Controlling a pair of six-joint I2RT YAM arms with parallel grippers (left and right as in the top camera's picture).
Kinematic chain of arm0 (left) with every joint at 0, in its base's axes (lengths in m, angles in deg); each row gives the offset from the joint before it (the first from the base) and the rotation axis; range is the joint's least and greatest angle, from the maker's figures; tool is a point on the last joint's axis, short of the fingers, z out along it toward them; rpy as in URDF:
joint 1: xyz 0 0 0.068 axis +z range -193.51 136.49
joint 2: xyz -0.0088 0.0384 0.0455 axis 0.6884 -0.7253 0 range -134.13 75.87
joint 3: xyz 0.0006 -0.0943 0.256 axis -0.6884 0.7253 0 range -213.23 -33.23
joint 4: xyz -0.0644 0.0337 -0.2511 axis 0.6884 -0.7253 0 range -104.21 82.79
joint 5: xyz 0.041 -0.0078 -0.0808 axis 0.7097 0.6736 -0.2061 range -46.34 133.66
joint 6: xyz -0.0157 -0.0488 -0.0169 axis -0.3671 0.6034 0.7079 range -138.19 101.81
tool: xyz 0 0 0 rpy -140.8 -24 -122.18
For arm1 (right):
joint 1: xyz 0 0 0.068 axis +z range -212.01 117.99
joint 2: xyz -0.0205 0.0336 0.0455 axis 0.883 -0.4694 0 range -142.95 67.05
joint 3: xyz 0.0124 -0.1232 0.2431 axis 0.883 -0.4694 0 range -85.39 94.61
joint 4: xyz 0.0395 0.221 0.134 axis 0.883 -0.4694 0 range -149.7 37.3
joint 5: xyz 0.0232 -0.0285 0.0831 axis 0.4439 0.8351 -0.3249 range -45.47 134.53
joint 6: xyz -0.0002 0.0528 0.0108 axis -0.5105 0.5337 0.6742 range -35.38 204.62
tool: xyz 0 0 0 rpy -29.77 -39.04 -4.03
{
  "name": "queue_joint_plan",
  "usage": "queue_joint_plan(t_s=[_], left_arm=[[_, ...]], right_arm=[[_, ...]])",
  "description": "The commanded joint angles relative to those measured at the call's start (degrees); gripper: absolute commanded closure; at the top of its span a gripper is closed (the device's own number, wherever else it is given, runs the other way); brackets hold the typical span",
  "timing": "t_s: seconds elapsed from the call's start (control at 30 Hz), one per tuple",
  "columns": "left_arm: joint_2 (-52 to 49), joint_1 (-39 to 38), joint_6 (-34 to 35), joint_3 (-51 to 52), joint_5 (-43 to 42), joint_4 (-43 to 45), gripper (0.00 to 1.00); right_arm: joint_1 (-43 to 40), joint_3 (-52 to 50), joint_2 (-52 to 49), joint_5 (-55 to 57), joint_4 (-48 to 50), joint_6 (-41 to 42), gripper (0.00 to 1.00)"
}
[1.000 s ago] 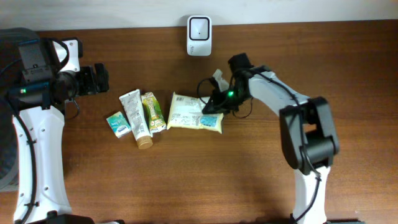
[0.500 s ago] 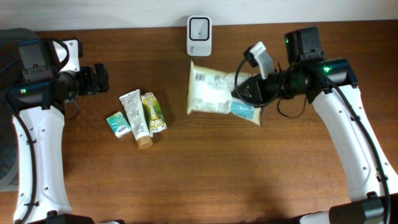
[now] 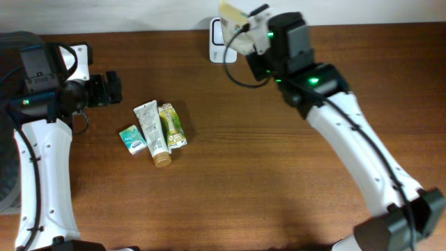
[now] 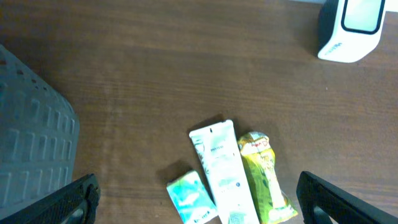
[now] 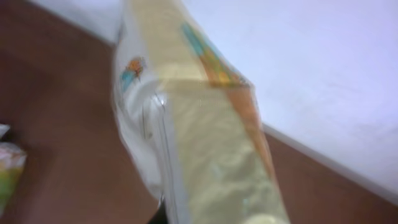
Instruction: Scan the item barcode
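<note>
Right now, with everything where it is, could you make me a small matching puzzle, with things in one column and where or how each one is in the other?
Things:
1. yellowish packet
2. white scanner
3. white tube
4. left end effector

Place or state:
A. open, holding nothing
B. lying flat between the teal pack and the green-yellow sachet
C. gripped by the right end effector, up by the scanner
D. standing at the far edge of the table

Pairs: 1-C, 2-D, 3-B, 4-A
</note>
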Motion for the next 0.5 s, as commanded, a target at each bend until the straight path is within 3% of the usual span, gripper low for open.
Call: queue_joint_plan(t_s=[0.0,0.23,0.47], left_arm=[[0.5,0.1,-1.1,-0.4,-0.6,0.0,0.01],[0.5,0.1,-1.1,-0.4,-0.6,-0.1,0.01],[0.5,0.1,-1.1,-0.4,-0.6,-0.2,0.01]], right_arm=[[2.7,1.2,-6.0,19.3,12.0,-16.9,0.96],[2.8,1.2,-20.8,28.2,37.8,-45.3,0.96],[2.8,1.2,-30.0,28.4,49.0,-66.6,0.96]])
